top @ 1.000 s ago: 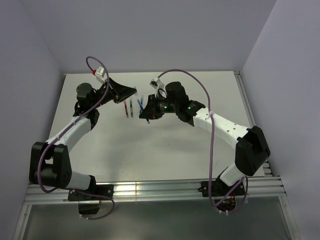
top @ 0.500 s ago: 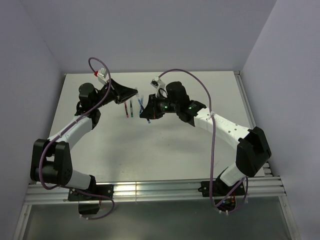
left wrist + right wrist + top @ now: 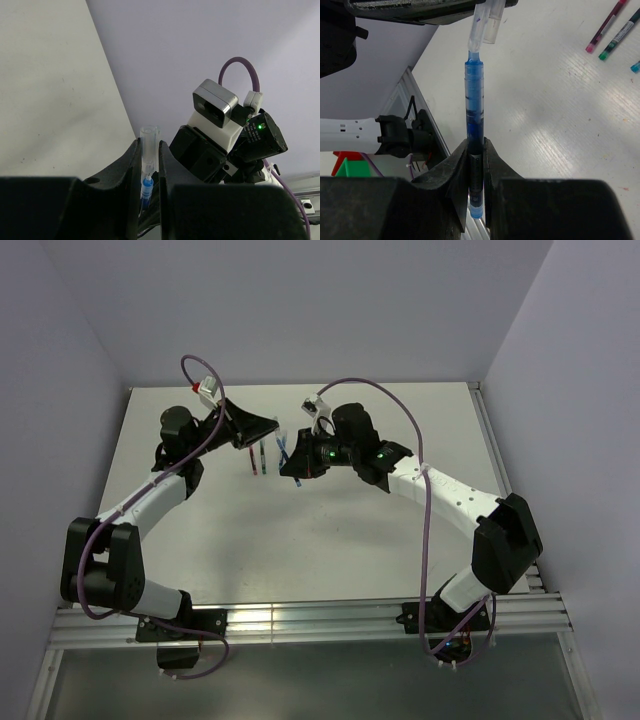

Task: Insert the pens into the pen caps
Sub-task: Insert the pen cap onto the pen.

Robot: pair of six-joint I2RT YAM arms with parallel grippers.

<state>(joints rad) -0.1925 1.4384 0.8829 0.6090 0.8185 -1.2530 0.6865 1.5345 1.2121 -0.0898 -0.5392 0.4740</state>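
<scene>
A clear pen cap (image 3: 149, 142) is pinched upright in my left gripper (image 3: 149, 152), which is shut on it. My right gripper (image 3: 475, 150) is shut on a blue pen (image 3: 474, 115). In the right wrist view the pen's pale tip (image 3: 474, 47) sits at the mouth of the cap (image 3: 484, 22). The left wrist view shows the blue pen's tip (image 3: 146, 186) just below the cap, between the fingers. In the top view the two grippers meet at the back centre of the table, left gripper (image 3: 268, 427) beside right gripper (image 3: 291, 454).
A red pen (image 3: 251, 457), a green pen (image 3: 262, 457) and a blue pen (image 3: 281, 448) lie side by side on the white table (image 3: 330, 540) under the grippers. The red pen (image 3: 606, 26) and green pen (image 3: 620, 34) also show in the right wrist view. Walls close the back and sides.
The left arm has edged slightly to the right toward the right gripper. The right arm has stayed still, and both grips are unchanged.
</scene>
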